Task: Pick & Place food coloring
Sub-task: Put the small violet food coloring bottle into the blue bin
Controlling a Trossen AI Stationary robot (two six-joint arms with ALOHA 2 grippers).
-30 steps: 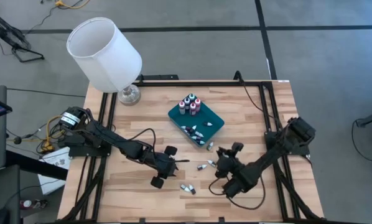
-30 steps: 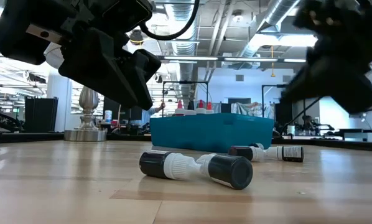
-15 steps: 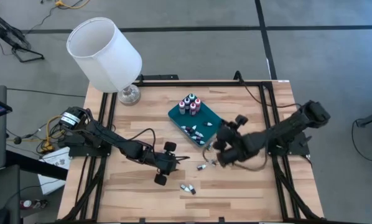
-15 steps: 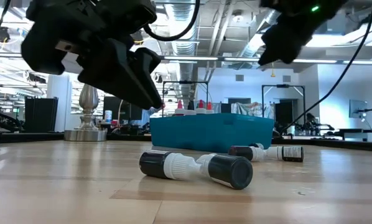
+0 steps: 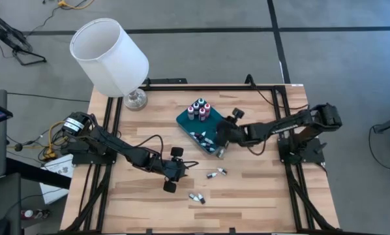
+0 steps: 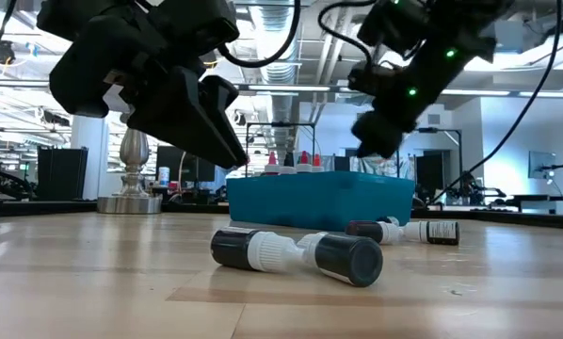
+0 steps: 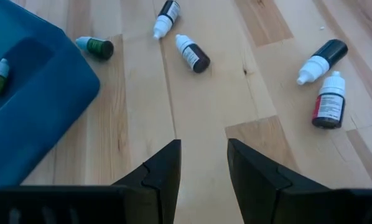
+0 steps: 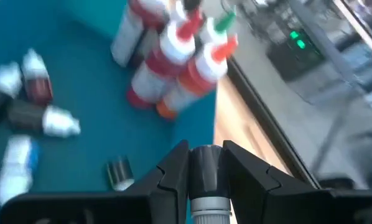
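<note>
A teal tray (image 5: 225, 125) sits at the table's far middle. Several food coloring bottles stand upright in its far corner (image 5: 198, 109), and others lie in it (image 8: 40, 118). More bottles lie loose on the wood (image 5: 214, 173) (image 5: 196, 197) (image 7: 192, 53) (image 7: 328, 102). My right gripper (image 5: 219, 135) hovers over the tray's near part, shut on one dark bottle (image 8: 204, 163). My left gripper (image 7: 201, 162) stands open above bare wood (image 5: 187, 166), left of the loose bottles, with nothing between its fingers. My right gripper pinches the bottle's dark body (image 8: 204, 155) between its two fingers. The bottle lies along the fingers, its white cap (image 8: 204, 208) pointing back toward the wrist. The fingers slant down from the table's right side. The bottle is lifted clear above the tray.
A lamp with a white shade (image 5: 109, 55) stands at the far left corner on a metal base (image 5: 135, 99). Black frame rails (image 5: 113, 121) (image 5: 293, 170) run along the table's left and right sides. One bottle (image 5: 220, 153) lies just off the tray's near corner.
My right gripper has swung from the table's near right toward the far edge and the tray, rising and rolling, with the bottle staying pinched between its fingers. My left gripper has stayed in place but turned a little at the wrist. The loose bottles have not moved.
</note>
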